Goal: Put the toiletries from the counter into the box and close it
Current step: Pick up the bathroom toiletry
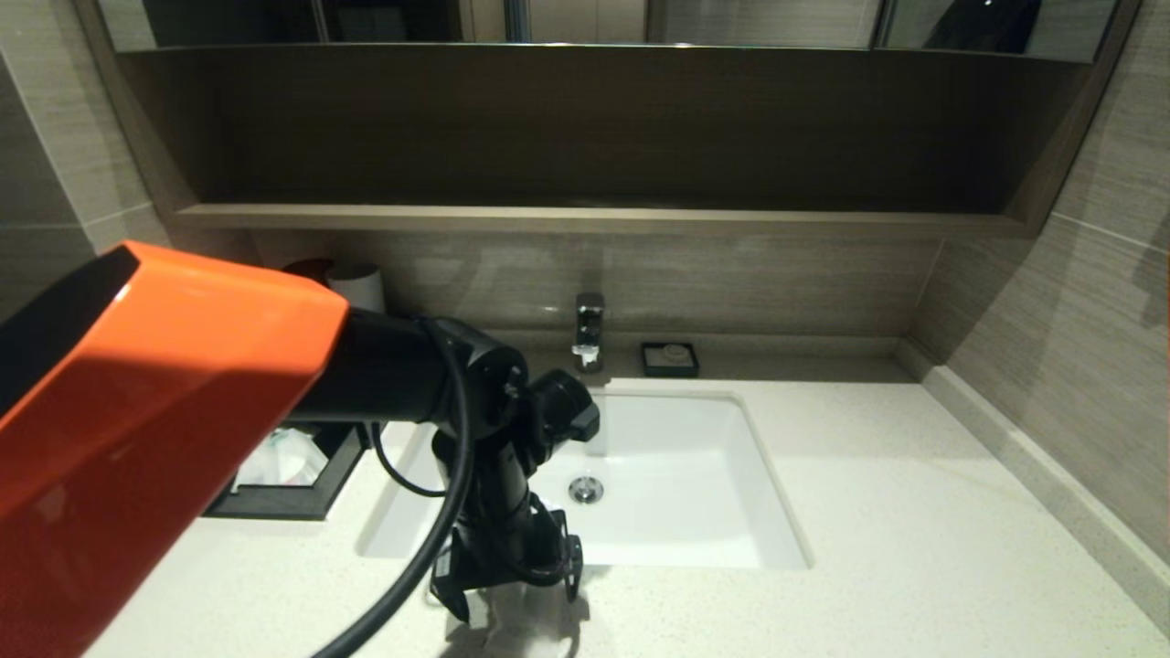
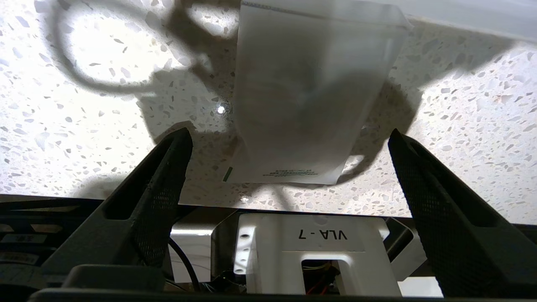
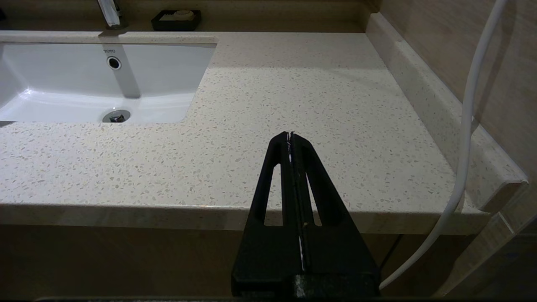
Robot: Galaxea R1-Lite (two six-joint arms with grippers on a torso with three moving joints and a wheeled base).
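Note:
My left gripper (image 1: 512,596) points down at the counter (image 1: 914,521) just in front of the sink. It is open and empty, with a finger (image 2: 168,176) on each side of a small flat clear packet (image 2: 310,96) with white contents and green print. The packet lies flat on the counter and shows partly under the gripper in the head view (image 1: 526,629). The black box (image 1: 297,498) stands at the left behind my arm, open, with clear-wrapped items (image 1: 279,457) inside. My right gripper (image 3: 290,137) is shut and empty, well above the counter's front right edge. No other toiletries show.
The white sink basin (image 1: 695,512) lies in the middle with a faucet (image 1: 590,331) behind it. A small black square dish (image 1: 669,358) sits at the back wall. A pale cup (image 1: 361,285) stands at the back left. A raised ledge (image 3: 423,88) runs along the right wall.

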